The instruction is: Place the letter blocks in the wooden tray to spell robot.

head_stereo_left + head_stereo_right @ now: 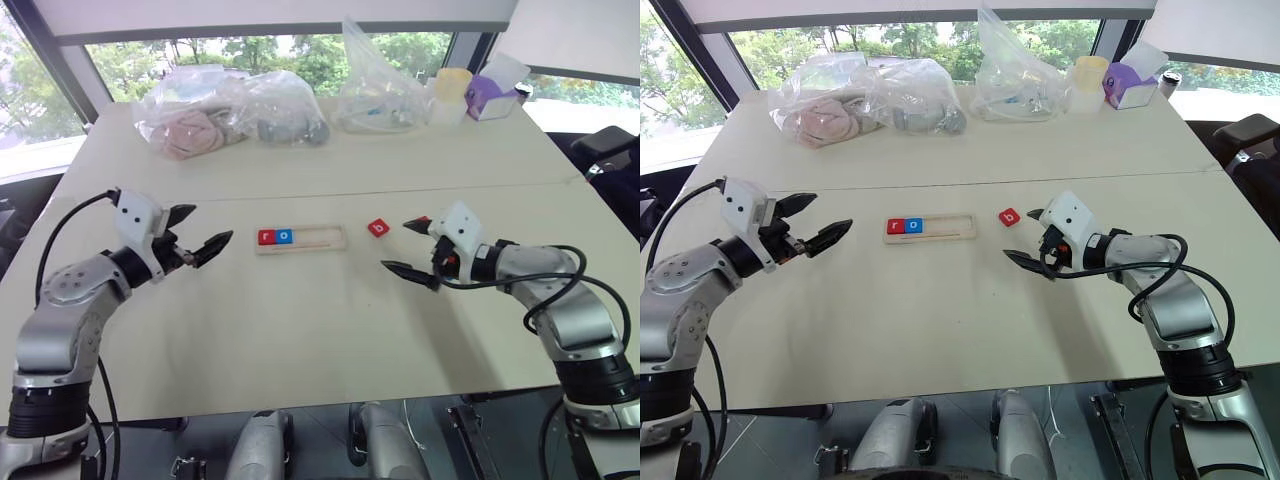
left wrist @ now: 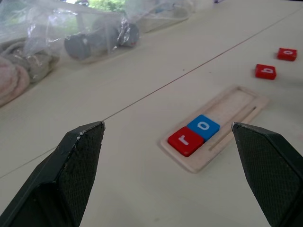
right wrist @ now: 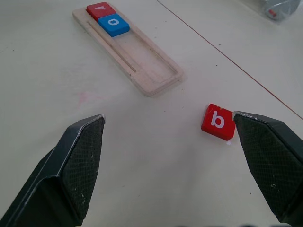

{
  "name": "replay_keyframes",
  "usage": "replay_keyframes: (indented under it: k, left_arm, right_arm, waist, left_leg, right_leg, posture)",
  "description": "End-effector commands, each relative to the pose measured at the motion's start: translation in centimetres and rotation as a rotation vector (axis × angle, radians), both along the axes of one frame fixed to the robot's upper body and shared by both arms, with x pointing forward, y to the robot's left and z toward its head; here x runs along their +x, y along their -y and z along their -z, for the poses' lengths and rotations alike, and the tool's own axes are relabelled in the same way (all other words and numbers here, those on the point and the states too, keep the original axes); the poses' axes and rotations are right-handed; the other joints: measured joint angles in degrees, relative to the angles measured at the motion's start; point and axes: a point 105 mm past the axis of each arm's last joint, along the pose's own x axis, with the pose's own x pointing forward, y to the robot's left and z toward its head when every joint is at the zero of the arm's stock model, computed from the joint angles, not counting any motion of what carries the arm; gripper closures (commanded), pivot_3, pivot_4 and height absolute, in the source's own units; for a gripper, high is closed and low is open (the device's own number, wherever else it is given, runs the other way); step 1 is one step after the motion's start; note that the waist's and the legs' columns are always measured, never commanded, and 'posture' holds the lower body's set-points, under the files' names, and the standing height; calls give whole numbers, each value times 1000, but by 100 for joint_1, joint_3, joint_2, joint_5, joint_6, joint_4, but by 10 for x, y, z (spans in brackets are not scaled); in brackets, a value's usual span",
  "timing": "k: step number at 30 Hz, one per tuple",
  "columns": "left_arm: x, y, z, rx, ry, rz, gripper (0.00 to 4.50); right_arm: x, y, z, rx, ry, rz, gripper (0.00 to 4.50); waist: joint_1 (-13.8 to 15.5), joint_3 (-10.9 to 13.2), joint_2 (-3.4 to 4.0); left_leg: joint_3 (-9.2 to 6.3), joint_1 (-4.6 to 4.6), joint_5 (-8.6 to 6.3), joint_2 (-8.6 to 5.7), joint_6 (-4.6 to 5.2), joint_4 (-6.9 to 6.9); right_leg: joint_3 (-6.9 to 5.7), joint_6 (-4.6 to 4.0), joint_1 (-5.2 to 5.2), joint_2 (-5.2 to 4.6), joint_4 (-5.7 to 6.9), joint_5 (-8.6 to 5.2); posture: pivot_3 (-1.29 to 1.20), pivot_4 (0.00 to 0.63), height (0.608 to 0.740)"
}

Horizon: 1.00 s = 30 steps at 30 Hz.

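Left eye view: both fingers (image 1: 205,230) (image 1: 412,247) wide apart, empty; plastic bags (image 1: 230,112) behind wooden tray (image 1: 300,239).

Red block (image 2: 185,140) in wooden tray (image 2: 236,111): "r"
Blue block (image 2: 203,126) beside it: "o"
Red block (image 3: 218,121) on table (image 3: 142,156): "b"

The tray (image 3: 156,78) is showing pale, matt bare wood; the blocks (image 2: 193,134) are looking smooth and slightly glossy. The desk (image 1: 300,330) is looking matt cream. The gripper pads (image 3: 78,161) are showing a fine black textured rubber. The bags (image 1: 230,110) are gleaming as clear, crinkled plastic.
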Motion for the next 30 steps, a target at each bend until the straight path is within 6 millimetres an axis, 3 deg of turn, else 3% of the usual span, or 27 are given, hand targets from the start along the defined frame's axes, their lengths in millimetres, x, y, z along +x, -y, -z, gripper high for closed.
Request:
replay_keyframes:
  k: [1,19,30]
  left_arm:
    - [-5,4,-9,22,34,27,0]
    - [1,14,-13,14,4,53,0]
    - [11,18,-2,41,-54,137,0]
  right_arm:
    - [2,-2,-14,6,59,-7,82]
    - [1,-3,-11,12,62,11,82]
    - [-1,-5,-10,3,59,11,82]
  waist:
    - [0,0,0]
    - [1,0,0]
    - [4,0,0]
  left_leg:
    - [0,0,0,0,0,0]
    - [1,-1,1,-2,0,2]
    - [5,0,1,-3,1,4]
  right_leg:
    - [0,0,0,0,0,0]
    - [1,1,0,1,2,1]
    - [0,1,1,3,5,1]
  posture:
    - [0,150,740]
    - [0,150,740]
    - [0,150,740]
